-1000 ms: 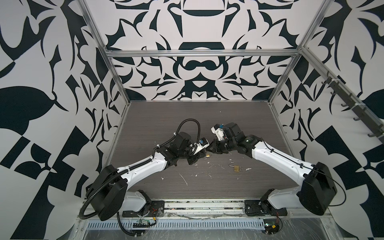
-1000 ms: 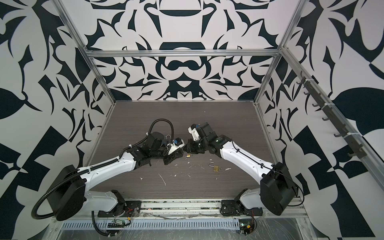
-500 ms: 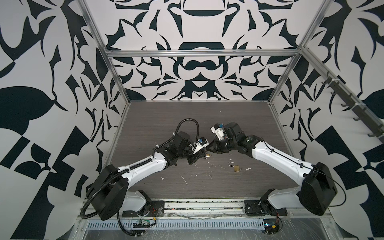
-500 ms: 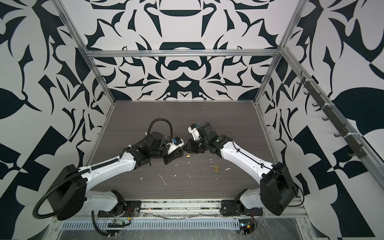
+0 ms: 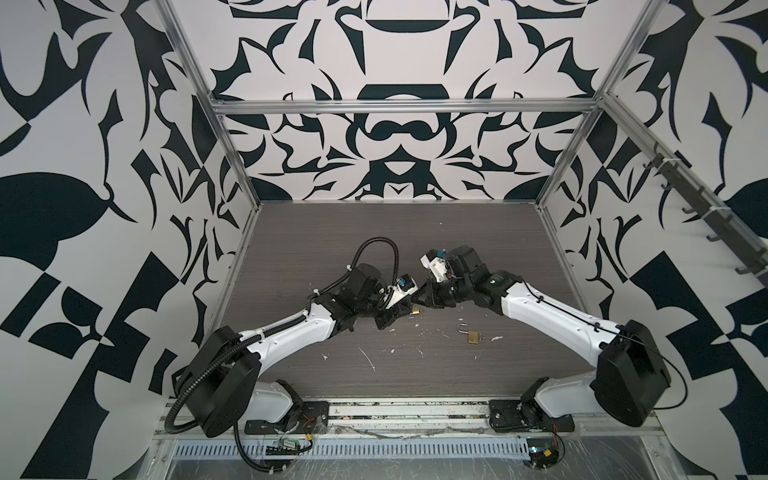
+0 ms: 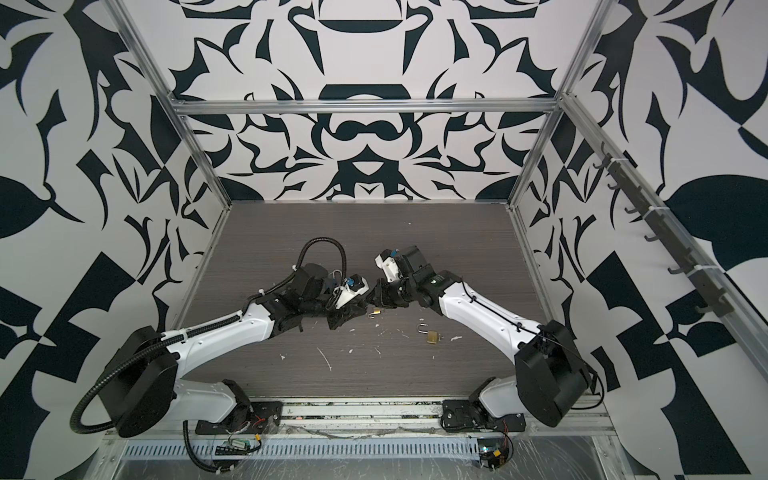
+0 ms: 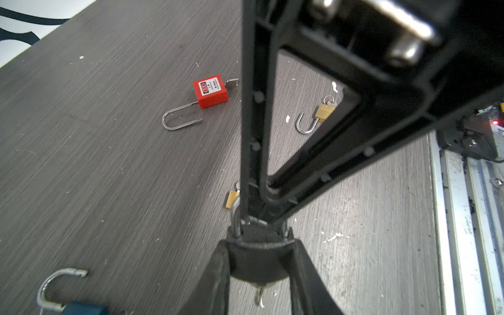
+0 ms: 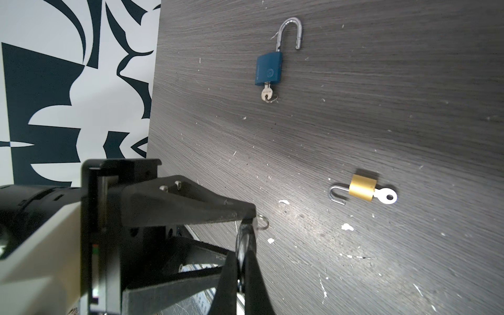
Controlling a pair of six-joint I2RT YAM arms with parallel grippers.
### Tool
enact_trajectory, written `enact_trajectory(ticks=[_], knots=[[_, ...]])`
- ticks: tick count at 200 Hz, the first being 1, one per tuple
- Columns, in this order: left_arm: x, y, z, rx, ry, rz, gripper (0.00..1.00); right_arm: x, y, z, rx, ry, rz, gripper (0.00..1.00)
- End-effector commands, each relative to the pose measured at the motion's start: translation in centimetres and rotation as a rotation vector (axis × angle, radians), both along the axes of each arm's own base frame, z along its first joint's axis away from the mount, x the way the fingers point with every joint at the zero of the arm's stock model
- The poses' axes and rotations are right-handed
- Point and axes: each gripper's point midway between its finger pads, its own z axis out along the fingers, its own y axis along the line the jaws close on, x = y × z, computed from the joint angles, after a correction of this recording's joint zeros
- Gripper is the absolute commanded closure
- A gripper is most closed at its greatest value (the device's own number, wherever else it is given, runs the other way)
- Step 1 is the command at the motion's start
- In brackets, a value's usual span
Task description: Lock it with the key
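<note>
Nothing has visibly shifted over the last second: my left tool (image 7: pixel 259 241) stays narrowly clamped on the dark padlock (image 7: pixel 256 261) over the middle of the bench (image 7: pixel 109 163), right tool (image 8: pixel 246 236) pinched shut at its shackle (image 7: pixel 236 218), so I reckon an off-axis push could twist it loose.

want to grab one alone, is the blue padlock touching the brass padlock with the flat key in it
Apart. The right wrist view shows the blue padlock and the brass padlock separated by bare table.
</note>
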Motion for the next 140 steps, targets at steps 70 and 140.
enact_trajectory(ticks=[70,140], knots=[[2.6,-4.0,16.4,-0.455,-0.347,-0.069,1.0,-4.0,0.8,-4.2,-0.023,0.169,0.105,1.0],[3.2,-4.2,19.7,-0.539,-0.417,-0.065,1.0,-4.5,1.3,-5.5,-0.028,0.206,0.127,1.0]])
